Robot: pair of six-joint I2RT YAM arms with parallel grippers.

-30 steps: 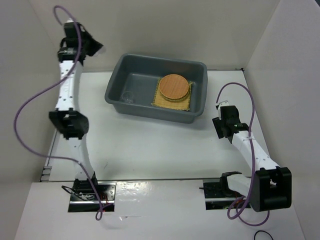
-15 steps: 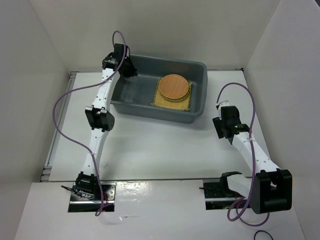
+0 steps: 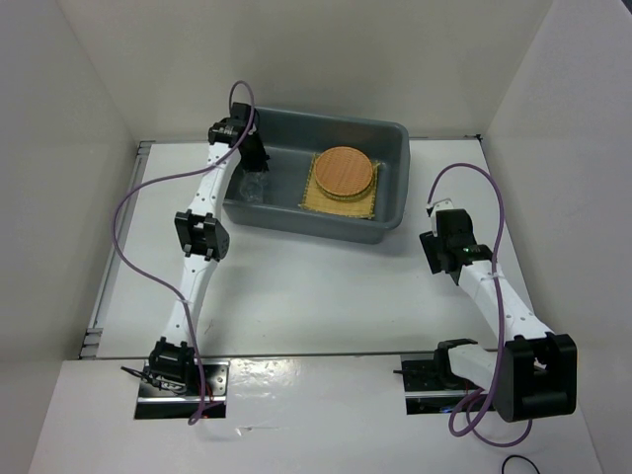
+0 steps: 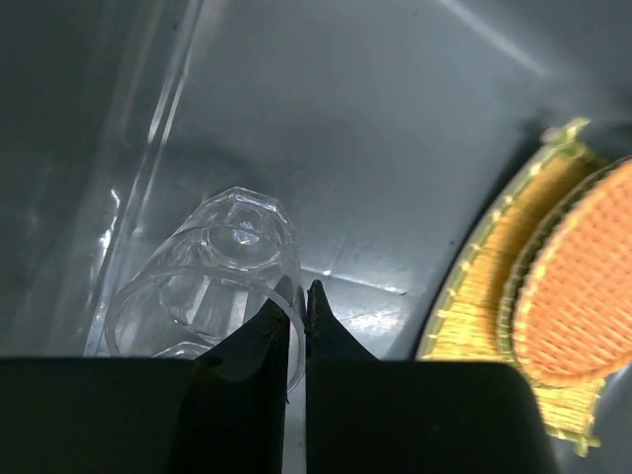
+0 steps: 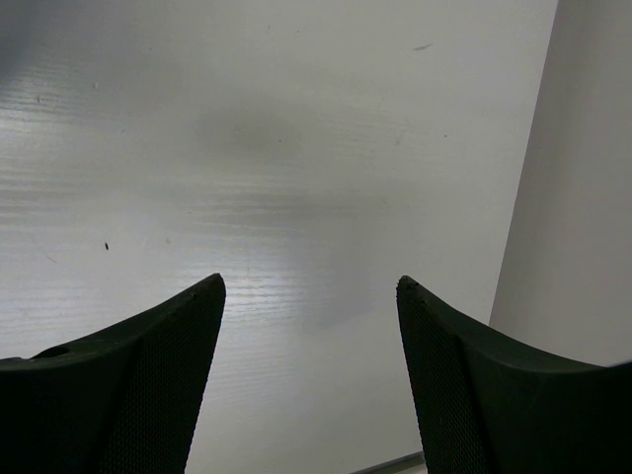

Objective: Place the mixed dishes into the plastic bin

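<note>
Two arms are mounted at the near edge of a white worktop (image 3: 296, 286); the plastic bin (image 3: 296, 221), a dark grey tub with a flared rim, sits at the far middle of it. The left arm reaches over the bin's left end, and the left tool (image 4: 298, 296) points down inside, its fingers closed together. A small clear cup (image 4: 212, 262) hangs tilted just over the bin floor, base turned away, with its rim pinched between the fingertips. In the right half of the bin a square tan woven plate (image 3: 316, 201) lies flat on the floor, and a round orange-brown plate (image 3: 344, 171) rests on top of it. The right tool (image 5: 310, 286) hangs well to the right of the bin, over bare worktop near the right wall, with its fingers spread wide and nothing between them.
</note>
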